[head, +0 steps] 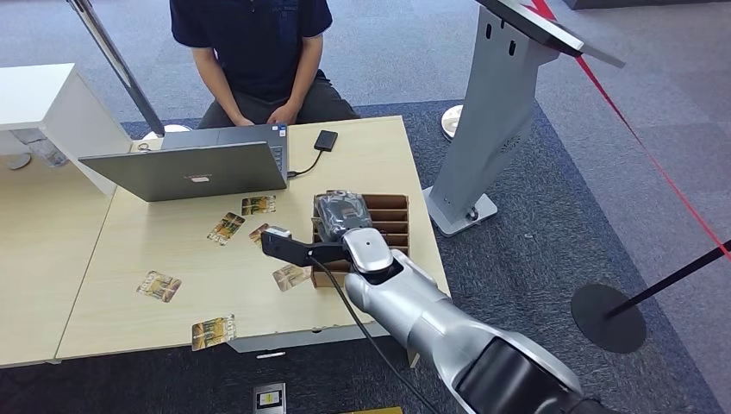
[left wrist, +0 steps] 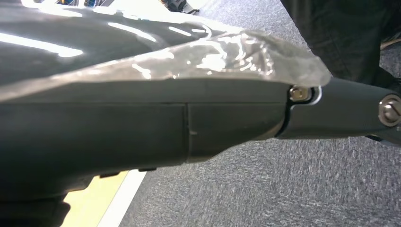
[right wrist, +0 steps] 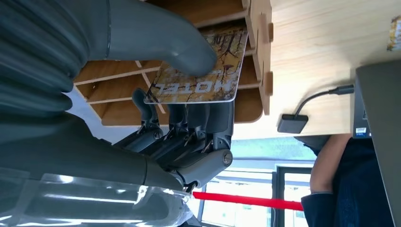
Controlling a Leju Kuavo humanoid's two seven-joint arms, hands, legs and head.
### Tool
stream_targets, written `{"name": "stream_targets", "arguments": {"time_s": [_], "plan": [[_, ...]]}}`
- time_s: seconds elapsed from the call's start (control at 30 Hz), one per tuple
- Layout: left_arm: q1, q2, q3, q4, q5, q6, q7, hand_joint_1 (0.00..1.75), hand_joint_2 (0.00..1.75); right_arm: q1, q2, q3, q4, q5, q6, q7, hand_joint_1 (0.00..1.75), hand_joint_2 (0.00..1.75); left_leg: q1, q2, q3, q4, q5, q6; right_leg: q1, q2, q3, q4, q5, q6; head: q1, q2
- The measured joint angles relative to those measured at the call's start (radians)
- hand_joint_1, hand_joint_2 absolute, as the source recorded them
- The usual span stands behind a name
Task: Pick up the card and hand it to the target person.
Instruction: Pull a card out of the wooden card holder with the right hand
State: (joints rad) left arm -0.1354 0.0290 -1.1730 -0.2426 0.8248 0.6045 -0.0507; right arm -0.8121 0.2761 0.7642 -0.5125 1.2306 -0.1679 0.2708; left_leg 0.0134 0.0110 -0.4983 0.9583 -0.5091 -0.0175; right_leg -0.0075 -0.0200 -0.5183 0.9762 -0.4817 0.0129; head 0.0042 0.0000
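Right wrist view: right robot hand (right wrist: 189, 94) pinches a hotel card (right wrist: 198, 71) between thumb and fingers | right over the wooden slotted box (head: 388, 226) on the desk (head: 172, 250) | laptop (head: 194, 168) and seated person (head: 254, 52) beyond | left robot hand, can't tell.

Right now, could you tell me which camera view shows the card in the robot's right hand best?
The right wrist view: the card is close and face-on, pinched between the right hand's thumb and fingers, its HOTEL print readable, over the wooden slotted box. In the head view the hand hides it. The left wrist view looks at carpet.
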Motion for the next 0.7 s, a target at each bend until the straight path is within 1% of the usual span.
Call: {"name": "stream_targets", "arguments": {"time_s": [0.27, 0.43, 0.67, 0.7], "plan": [[0.001, 0.000, 0.000, 0.000, 0.000, -0.001, 0.000, 0.00, 0.00, -0.009, -0.023, -0.002, -0.081, -0.070, 0.098, 0.003, 1.39, 1.75, 0.000, 0.000, 0.000, 0.000, 0.000, 0.000, 0.000, 0.000, 0.000, 0.000, 0.000, 0.000, 0.000, 0.000], [0.002, 0.000, 0.000, 0.000, 0.001, -0.001, 0.000, 0.00, 0.00, -0.009, -0.044, -0.002, -0.136, -0.101, 0.135, 0.008, 1.36, 1.75, 0.000, 0.000, 0.000, 0.000, 0.000, 0.000, 0.000, 0.000, 0.000, 0.000, 0.000, 0.000, 0.000, 0.000], [0.002, 0.002, 0.001, 0.001, 0.002, -0.003, -0.006, 0.00, 0.00, 0.000, -0.084, -0.002, -0.273, -0.185, 0.218, 0.027, 1.37, 1.75, 0.000, 0.000, 0.000, 0.000, 0.000, 0.000, 0.000, 0.000, 0.000, 0.000, 0.000, 0.000, 0.000, 0.000], [0.002, 0.002, 0.001, 0.001, 0.003, -0.003, -0.006, 0.00, 0.00, 0.003, -0.090, -0.002, -0.299, -0.199, 0.226, 0.031, 1.39, 1.75, 0.000, 0.000, 0.000, 0.000, 0.000, 0.000, 0.000, 0.000, 0.000, 0.000, 0.000, 0.000, 0.000, 0.000]]}}
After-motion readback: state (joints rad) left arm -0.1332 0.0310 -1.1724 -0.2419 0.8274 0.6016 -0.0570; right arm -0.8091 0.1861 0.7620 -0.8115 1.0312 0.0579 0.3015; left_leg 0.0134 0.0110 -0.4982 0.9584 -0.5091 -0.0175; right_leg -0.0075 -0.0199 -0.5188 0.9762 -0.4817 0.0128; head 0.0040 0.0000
